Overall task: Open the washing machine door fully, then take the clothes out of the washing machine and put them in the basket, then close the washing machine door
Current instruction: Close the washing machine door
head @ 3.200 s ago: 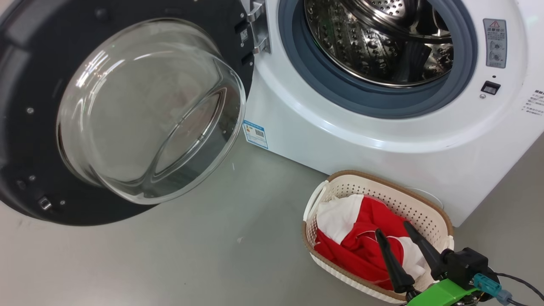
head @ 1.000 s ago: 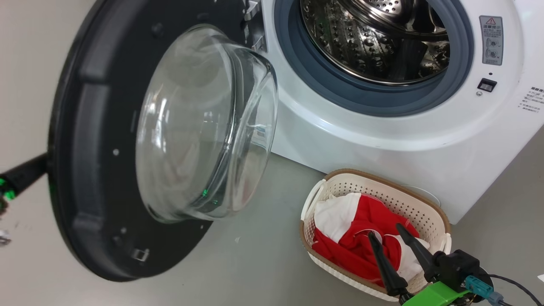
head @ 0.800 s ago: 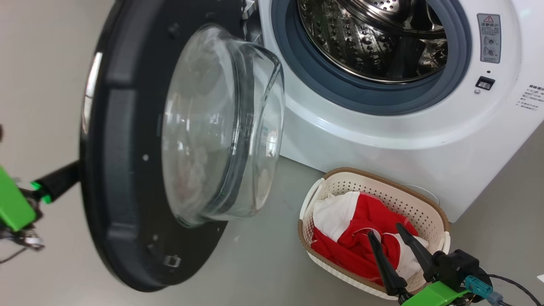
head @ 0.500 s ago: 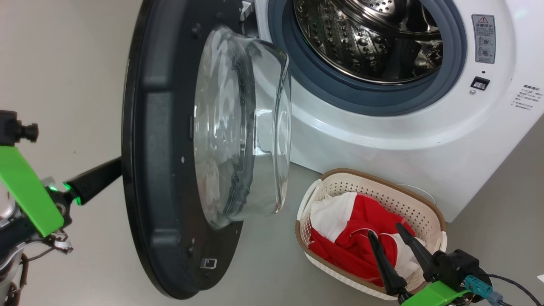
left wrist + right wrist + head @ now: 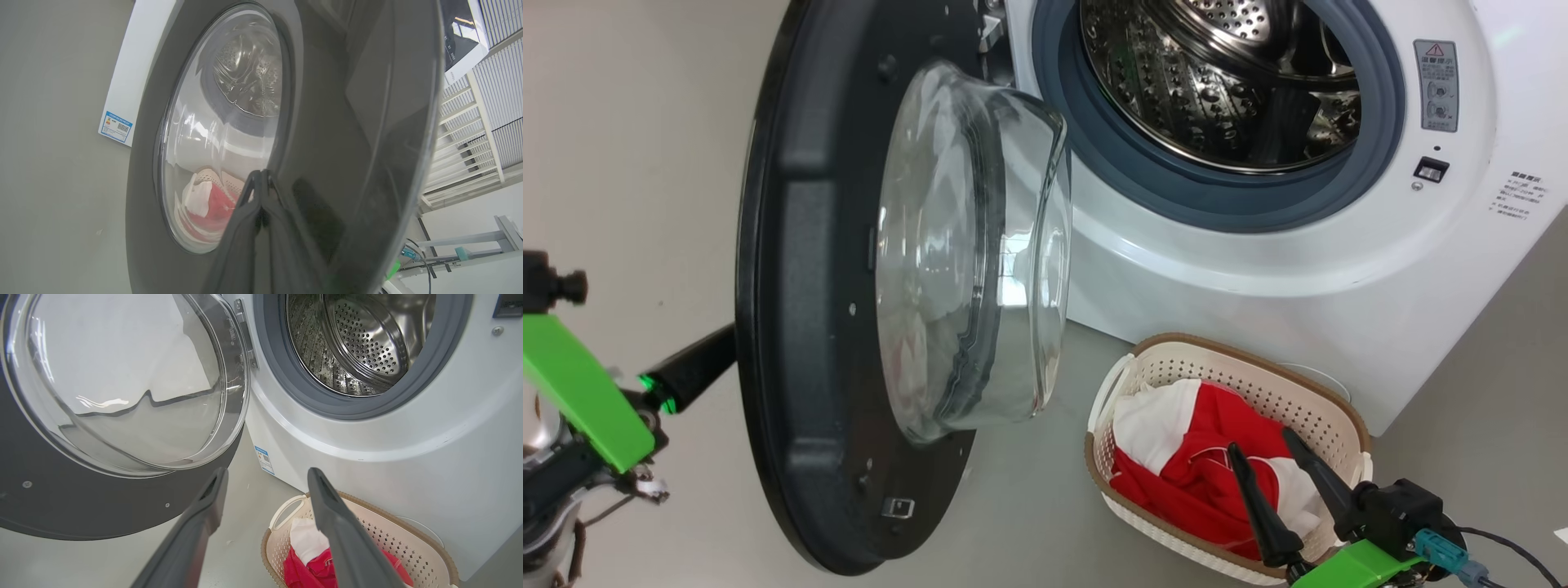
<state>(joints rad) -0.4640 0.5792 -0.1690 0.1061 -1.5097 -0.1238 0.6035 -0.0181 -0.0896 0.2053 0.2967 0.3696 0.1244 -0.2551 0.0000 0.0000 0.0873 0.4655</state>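
The washing machine door [image 5: 800,327] stands about half open, its glass bowl [image 5: 972,261] bulging toward the white washing machine [image 5: 1258,302]. The steel drum [image 5: 1217,82] holds no clothes that I can see. My left gripper [image 5: 259,176] is shut, its tips against the door's glossy outer face; in the head view its dark fingers [image 5: 690,371] run in behind the rim. Red and white clothes [image 5: 1201,465] lie in the cream basket [image 5: 1258,347] on the floor before the machine. My right gripper [image 5: 1258,441] hangs open just above them, fingers apart [image 5: 266,473].
A blue label [image 5: 263,459] marks the machine's lower left corner. The door latch slot [image 5: 1429,169] sits right of the grey gasket [image 5: 1225,204]. Bare grey floor [image 5: 1013,506] lies between door and basket. White shelving [image 5: 470,122] stands behind the door's edge.
The door has swung from wide open to about half shut. My left gripper came in from the left behind it. The right gripper has stayed over the basket.
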